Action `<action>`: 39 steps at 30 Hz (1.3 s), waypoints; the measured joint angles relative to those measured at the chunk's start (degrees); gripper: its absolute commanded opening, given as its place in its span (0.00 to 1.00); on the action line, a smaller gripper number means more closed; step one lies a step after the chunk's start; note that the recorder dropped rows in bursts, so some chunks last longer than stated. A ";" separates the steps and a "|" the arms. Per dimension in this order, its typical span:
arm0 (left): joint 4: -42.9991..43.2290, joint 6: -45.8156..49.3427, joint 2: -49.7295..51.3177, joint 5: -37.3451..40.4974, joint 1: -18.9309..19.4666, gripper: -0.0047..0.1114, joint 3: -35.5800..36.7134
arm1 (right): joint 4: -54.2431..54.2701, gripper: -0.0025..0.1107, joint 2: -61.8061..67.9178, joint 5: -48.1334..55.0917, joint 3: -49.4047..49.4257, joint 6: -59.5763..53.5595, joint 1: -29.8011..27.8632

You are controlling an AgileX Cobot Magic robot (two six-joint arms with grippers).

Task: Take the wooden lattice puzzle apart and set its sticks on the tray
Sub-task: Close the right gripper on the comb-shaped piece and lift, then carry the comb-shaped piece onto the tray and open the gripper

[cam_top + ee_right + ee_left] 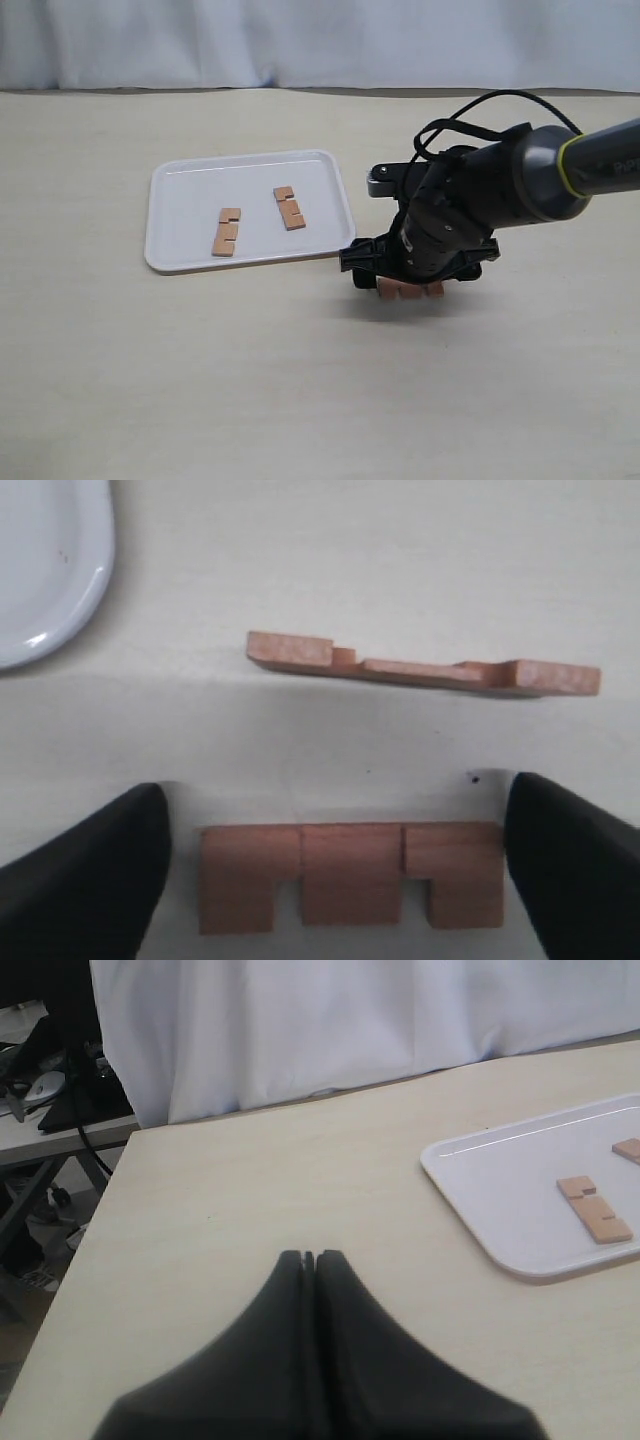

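Sticks lie in two places. Outside camera: two flat on tray (185, 205), left stick (226, 232) and right stick (290, 208), apart from each other; my right pincer (335, 805) down at table (200, 380) just off tray's near right corner, only scrap of wood showing under it. Right wrist camera tells more: flat stick (350, 890) between my wide-spread fingers (90, 880), notches on side away from second stick (420, 668), which stands on edge just beyond, not touching. My left pincer (310, 1258) seen only by own wrist camera: tips pressed together, gripping nothing, tray off to one side.
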 measured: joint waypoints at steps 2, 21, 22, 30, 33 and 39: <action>0.00 0.00 0.00 0.00 0.00 0.04 0.00 | 0.00 0.54 0.14 -0.23 -0.13 0.00 0.00; 0.00 0.00 0.00 0.00 0.00 0.04 0.00 | -0.39 0.06 -1.54 3.51 0.14 -1.10 0.00; 0.00 0.00 0.00 0.00 0.00 0.04 0.00 | -0.39 0.06 -2.03 4.35 0.41 -1.42 0.00; 0.00 0.00 0.00 0.00 0.00 0.04 0.00 | -0.39 0.06 -11.72 1.19 0.87 -3.03 0.36; 0.00 0.00 0.00 0.00 0.00 0.04 0.00 | -0.39 0.06 -14.27 -2.85 -0.04 -3.03 1.85; 0.00 0.00 0.00 0.00 0.00 0.04 0.00 | -0.54 0.06 -10.89 -8.49 -8.46 -3.03 6.94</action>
